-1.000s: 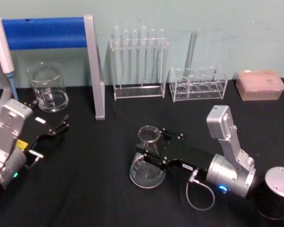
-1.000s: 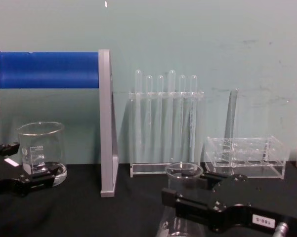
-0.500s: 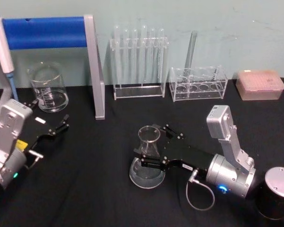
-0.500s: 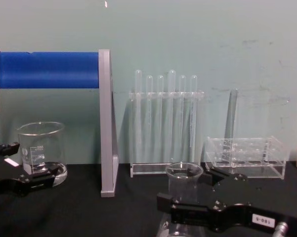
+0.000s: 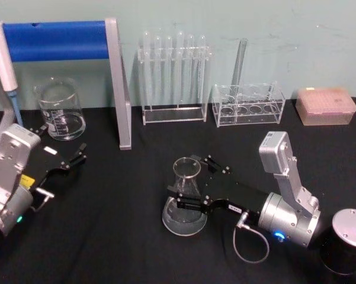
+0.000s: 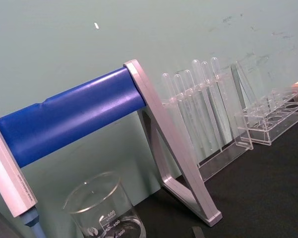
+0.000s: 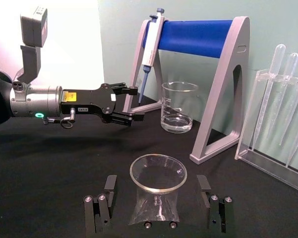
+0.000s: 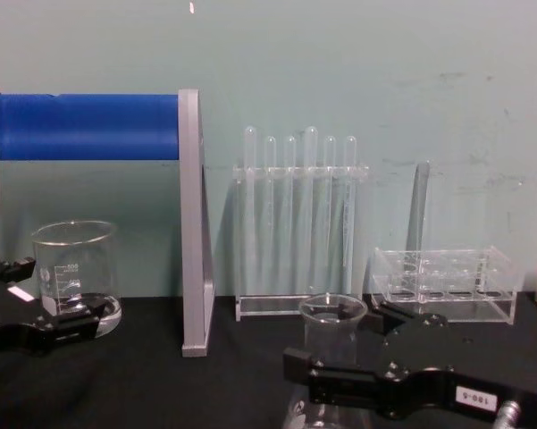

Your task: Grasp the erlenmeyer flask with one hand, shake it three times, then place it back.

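Since one second ago: right gripper (image 5: 186, 198) opened around the flask, fingers now bracketing its neck; flask itself unmoved.

Item 1. Clear glass conical erlenmeyer flask (image 5: 184, 201), flared rim, wide base. Location: standing upright on the black table (image 5: 124, 236), near the middle front. Long axis vertical.

Item 2. Right gripper. Location: reaching in from the robot's right, level with the flask neck. Fingers apart, one on each side of the neck (image 7: 156, 198); in the right wrist view a gap shows on both sides, so no longer clamped. Judgement: the neck has just been let go; no further approach looks needed.

Item 3. Left gripper (image 5: 77, 158). Location: parked at the left front, well apart from the flask, fingers wide apart, holding nothing. Right arm is much the nearer.

Item 4. Clear straight-sided beaker (image 5: 60, 110), back left, beside the blue-barred grey stand (image 5: 115, 83).

Item 5. Test tube rack (image 5: 173, 77), back centre.
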You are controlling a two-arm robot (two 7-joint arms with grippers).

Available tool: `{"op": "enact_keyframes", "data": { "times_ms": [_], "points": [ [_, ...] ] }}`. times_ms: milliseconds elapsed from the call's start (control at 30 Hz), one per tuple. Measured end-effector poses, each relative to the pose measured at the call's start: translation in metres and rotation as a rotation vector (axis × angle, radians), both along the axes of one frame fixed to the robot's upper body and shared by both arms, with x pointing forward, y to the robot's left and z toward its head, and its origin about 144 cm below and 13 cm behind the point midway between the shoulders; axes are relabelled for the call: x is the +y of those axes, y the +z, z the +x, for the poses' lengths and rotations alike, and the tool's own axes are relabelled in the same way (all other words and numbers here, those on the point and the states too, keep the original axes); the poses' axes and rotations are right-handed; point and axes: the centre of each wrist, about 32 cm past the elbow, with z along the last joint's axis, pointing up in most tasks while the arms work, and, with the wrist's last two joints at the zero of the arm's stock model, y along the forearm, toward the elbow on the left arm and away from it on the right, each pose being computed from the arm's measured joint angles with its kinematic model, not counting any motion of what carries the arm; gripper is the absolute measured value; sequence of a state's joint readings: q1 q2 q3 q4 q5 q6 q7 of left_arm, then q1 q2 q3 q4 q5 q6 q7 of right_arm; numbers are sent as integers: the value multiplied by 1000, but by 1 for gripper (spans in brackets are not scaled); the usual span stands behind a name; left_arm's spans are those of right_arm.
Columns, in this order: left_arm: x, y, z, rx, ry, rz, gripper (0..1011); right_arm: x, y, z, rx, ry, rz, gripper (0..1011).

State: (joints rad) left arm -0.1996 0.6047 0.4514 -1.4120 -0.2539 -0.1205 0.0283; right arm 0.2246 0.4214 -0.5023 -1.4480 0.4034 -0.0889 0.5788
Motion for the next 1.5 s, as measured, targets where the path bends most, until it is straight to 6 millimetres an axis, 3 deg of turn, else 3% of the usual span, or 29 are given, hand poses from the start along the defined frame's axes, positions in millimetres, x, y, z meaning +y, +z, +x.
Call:
{"op": "enact_keyframes", "data": {
  "times_ms": [433,967,1233,1500],
  "points": [
    [0,0,0,0,0,0,1001,-4,1,-4,9,2,-14,1002],
    [0,0,0,0,0,0,1001,-33,3,-31,12,-41,-47,1003],
    [0,0,0,0,0,0,1001,-55,5,-44,-6,-162,-46,1002],
    [0,0,0,0,0,0,1001,-60,7,-40,-69,-337,-8,1003]
  ]
}}
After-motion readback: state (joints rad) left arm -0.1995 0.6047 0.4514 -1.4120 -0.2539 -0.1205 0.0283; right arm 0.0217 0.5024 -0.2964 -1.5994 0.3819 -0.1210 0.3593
